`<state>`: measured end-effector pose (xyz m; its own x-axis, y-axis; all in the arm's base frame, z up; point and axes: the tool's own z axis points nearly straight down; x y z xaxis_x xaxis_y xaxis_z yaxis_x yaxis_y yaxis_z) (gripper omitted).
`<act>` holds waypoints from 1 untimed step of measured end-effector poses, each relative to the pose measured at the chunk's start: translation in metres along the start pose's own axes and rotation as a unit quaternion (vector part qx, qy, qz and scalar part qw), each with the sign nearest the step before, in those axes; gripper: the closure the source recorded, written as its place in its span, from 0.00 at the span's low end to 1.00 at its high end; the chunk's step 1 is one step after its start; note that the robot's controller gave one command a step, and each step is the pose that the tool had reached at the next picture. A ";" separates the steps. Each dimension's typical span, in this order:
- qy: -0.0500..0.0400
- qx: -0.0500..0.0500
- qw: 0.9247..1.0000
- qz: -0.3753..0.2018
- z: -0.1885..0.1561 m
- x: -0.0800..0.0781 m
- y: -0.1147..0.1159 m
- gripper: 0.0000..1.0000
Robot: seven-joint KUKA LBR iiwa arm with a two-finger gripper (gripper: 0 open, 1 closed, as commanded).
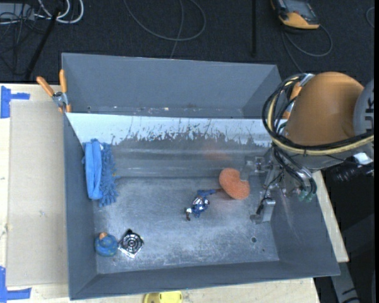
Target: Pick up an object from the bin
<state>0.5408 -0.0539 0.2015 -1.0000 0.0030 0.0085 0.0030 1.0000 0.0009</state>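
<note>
Hanging low at the right side of the bin (170,87), the pincer (261,211) stands just right of an orange rounded lump (234,184), judged the handiest pick. Whether it is wide or narrow cannot be told. A small blue-and-white piece (198,206) lies apart, mid-floor.

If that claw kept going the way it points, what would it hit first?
Probably bare grey metal bin floor; the gripper points down beside the orange rounded lump, though depth is unclear.

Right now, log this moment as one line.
hand: low, view-right side of bin | nearest: orange rounded lump, beside it | next: small blue-and-white toy, mid-floor
</note>
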 end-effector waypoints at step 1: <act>-0.004 0.000 1.000 -0.001 -0.005 -0.001 0.000 0.00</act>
<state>0.5421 -0.0536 0.2061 -1.0000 0.0014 0.0010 0.0014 1.0000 0.0004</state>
